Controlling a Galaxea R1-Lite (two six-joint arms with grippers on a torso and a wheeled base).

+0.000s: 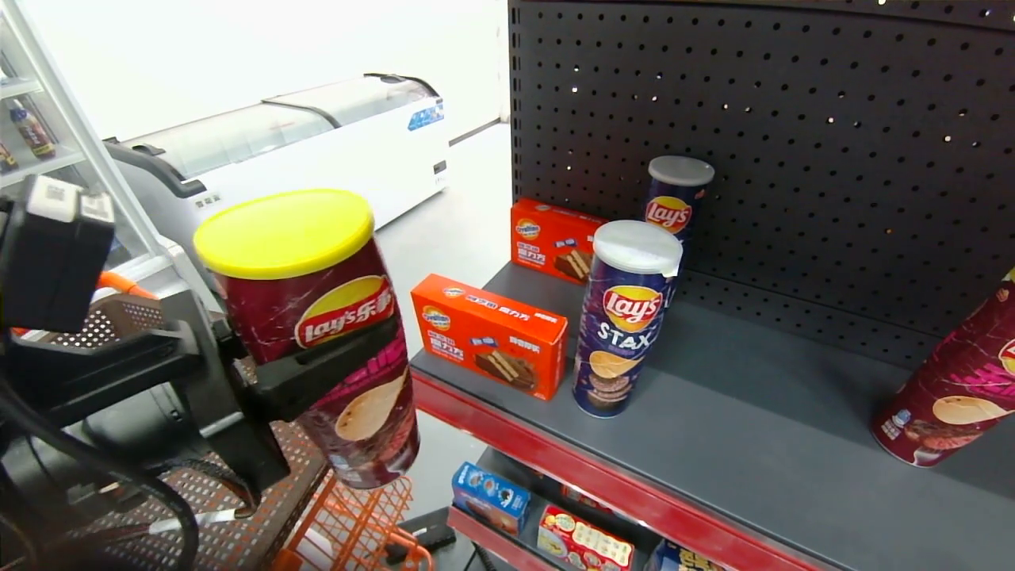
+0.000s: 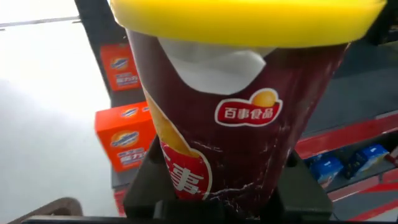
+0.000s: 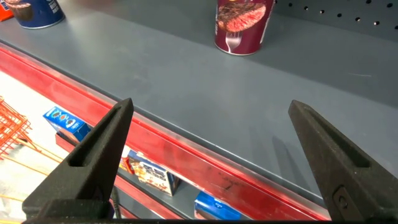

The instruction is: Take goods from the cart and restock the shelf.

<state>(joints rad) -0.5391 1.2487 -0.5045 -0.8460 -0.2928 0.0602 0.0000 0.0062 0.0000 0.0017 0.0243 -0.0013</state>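
Left gripper [image 1: 317, 349]: we see its black fingers pinching the maroon canister [image 1: 309, 293] about mid-height, one on each side of the body.
Maroon canister: yellow-lidded, held in the air off the left end of the shelf [image 1: 714, 412], above the orange wire cart [image 1: 349, 515], leaning a little. In the left wrist view it [image 2: 230, 124] stands between the gripper's [image 2: 227, 199] fingers.
Right gripper [image 3: 211, 155]: fingers spread wide with nothing between them, above the shelf's red front lip [image 3: 186, 146].
Shelf: grey deck with a black pegboard back [image 1: 793, 119].
On the shelf: two orange boxes [image 1: 492, 333] [image 1: 555, 238] at the left end, two blue canisters [image 1: 626, 317] [image 1: 678, 206] upright just beside them, and a second maroon canister [image 1: 951, 388] well apart to the right.
Right wrist view: the maroon tub [image 3: 242, 25] is probably that same canister.
Lower shelf: small boxes [image 1: 492, 496].
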